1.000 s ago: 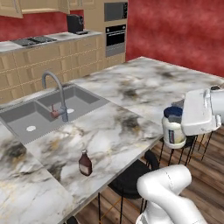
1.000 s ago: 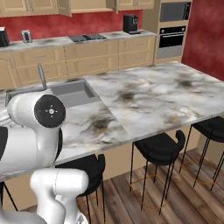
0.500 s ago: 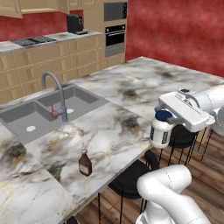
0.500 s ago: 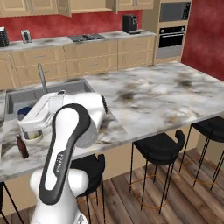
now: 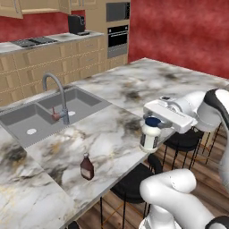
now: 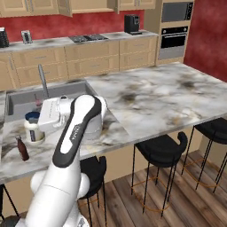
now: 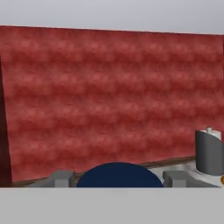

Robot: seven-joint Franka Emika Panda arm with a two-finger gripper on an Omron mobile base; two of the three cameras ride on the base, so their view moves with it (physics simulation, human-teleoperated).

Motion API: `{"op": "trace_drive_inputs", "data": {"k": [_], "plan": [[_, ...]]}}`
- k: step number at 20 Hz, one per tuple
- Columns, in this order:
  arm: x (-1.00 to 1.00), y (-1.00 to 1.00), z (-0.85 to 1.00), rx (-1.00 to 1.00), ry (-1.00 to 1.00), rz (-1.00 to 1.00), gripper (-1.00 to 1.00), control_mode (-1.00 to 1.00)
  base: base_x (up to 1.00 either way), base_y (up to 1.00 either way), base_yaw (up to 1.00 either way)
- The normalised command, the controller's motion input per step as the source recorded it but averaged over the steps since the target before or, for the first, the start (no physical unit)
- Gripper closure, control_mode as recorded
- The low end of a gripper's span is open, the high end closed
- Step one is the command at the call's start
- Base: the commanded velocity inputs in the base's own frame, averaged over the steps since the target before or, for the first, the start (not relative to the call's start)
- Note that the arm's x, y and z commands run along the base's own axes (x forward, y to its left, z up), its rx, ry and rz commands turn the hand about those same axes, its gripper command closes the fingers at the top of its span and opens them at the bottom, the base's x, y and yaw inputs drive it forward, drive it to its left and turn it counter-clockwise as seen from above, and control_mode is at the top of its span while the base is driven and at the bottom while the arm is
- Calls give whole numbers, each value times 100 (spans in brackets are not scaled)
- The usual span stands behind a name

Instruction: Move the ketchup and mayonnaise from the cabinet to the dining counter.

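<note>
My gripper is shut on the mayonnaise, a white jar with a dark blue lid, gripped just below the lid. The jar stands upright at the front edge of the dining counter; whether it touches the marble I cannot tell. From the right, the mayonnaise is beside the sink's front corner. In the hand view its blue lid sits between my fingertips. The ketchup, a dark red-brown bottle, stands on the counter left of the jar. The cabinet hangs on the far wall.
An inset grey sink with a curved faucet lies behind the ketchup. Black stools stand under the counter's front edge. A cooktop, a coffee machine and an oven line the back wall.
The arm has swung left with the mayonnaise, bringing it from beyond the counter's front edge in over the marble, closer to the ketchup. The ketchup has not moved.
</note>
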Motion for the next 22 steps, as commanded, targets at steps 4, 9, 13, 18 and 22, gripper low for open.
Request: {"op": "trace_drive_inputs", "data": {"k": [4, 9, 13, 18, 22], "plan": [[42, 8, -28, -1, 13, 0, 100, -100, 0, 0, 0], [31, 25, -40, -1, 5, 0, 100, -100, 0, 0, 0], [36, 30, -40, -11, 0, 0, 100, -100, 0, 0, 0], [49, 10, -32, -15, 0, 6, 100, -100, 0, 0, 0], [40, 25, -38, -19, 0, 3, 100, -100, 0, 0, 0]]}}
